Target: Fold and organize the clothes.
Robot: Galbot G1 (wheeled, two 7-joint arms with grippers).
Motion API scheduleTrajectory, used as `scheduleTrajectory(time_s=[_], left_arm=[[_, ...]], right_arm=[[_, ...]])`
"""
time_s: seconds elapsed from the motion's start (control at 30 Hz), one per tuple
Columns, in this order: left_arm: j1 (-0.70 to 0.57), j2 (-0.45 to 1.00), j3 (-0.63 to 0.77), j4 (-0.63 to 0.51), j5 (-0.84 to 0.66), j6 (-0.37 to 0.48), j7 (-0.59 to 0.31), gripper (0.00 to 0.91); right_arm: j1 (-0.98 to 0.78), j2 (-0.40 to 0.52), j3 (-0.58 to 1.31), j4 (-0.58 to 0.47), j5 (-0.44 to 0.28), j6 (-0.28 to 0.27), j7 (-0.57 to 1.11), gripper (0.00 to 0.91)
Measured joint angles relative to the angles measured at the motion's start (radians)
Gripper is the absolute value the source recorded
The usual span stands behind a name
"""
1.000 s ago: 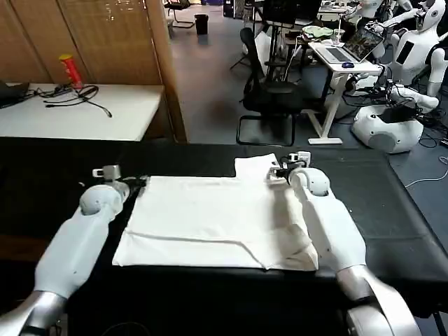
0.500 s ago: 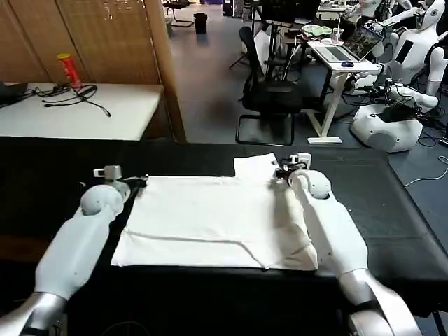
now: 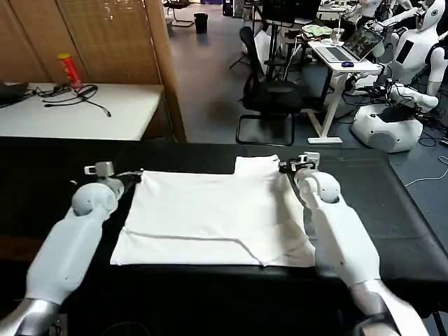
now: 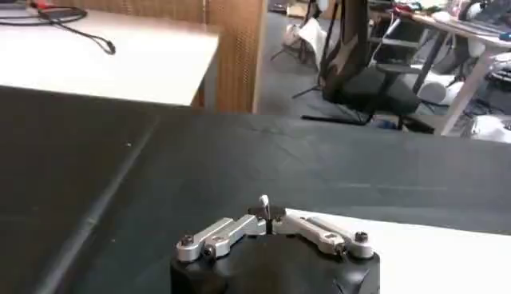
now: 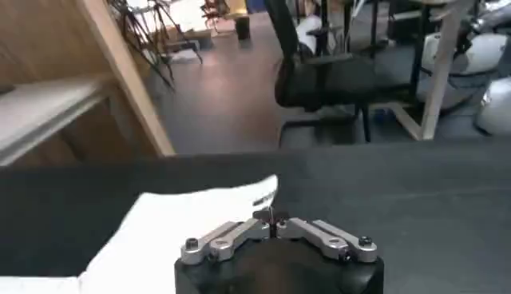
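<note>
White cloth on a matt black cover.
We see a soft, matt white cotton T-shirt (image 3: pixel 210 217) lying on a dull black fabric table covering (image 3: pixel 56 168). Our left gripper (image 4: pixel 265 209) and right gripper (image 5: pixel 271 214) have brushed metal linkages on glossy black housings. Our arms wear smooth, pale plastic shells.
</note>
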Motion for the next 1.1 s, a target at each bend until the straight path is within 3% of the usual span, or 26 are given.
scheduleTrajectory(time_s=[0.47,0.8,1.1], left_arm=[[0.198,0.152,-0.081,-0.287,-0.088,0.024,-0.021,0.059],[0.395,0.260,-0.167,-0.473,-0.106,0.042,-0.037,0.059],[0.565,0.271,-0.238,-0.594,-0.061,0.040,-0.037,0.059]], right_arm=[[-0.205,-0.141,0.014,0.298,0.032,-0.062,0.042,0.000],[-0.393,-0.235,0.051,0.528,0.022,-0.143,0.088,0.000],[-0.550,-0.291,0.086,0.670,-0.012,-0.144,0.092,0.000]])
